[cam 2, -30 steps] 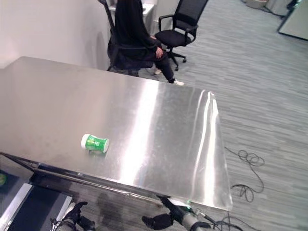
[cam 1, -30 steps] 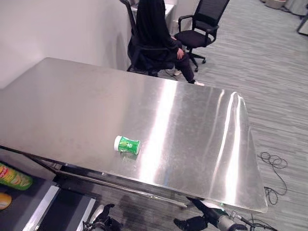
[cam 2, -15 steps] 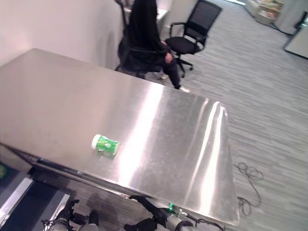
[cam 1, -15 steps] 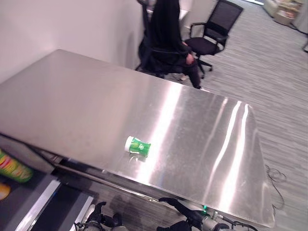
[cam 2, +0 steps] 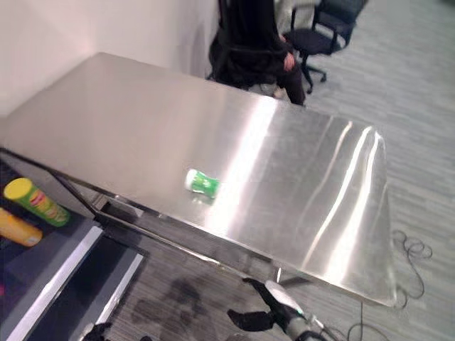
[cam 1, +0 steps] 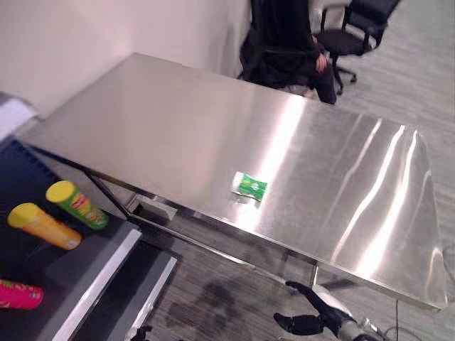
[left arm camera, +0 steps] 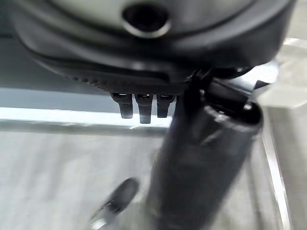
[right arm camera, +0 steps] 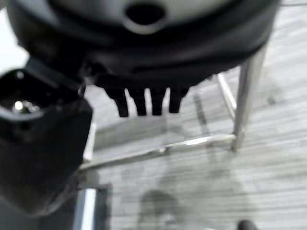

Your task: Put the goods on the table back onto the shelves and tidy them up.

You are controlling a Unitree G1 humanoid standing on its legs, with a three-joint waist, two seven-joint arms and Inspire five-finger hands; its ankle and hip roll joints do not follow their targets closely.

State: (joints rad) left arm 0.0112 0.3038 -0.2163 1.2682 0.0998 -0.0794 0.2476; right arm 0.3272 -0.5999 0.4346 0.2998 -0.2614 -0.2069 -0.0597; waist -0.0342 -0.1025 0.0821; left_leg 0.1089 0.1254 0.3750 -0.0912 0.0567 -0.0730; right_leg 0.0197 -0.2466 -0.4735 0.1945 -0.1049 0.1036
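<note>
Steel table (cam 1: 178,121), small green cup (cam 1: 251,186) lying on it, right hand (cam 1: 313,318) apparently relaxed, holding nothing, low beside table.

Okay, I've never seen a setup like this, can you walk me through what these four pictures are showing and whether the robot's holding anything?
It's a humanoid robot. Two pictures come from cameras in its head, looking down at a steel table. A small green container lies on its side there. To the left, shelves hold tube-shaped cans. A person sits beyond the table. The other two pictures come from wrist cameras. The right hand hangs open below the table edge; the left hand is open too. Neither holds anything.
</note>
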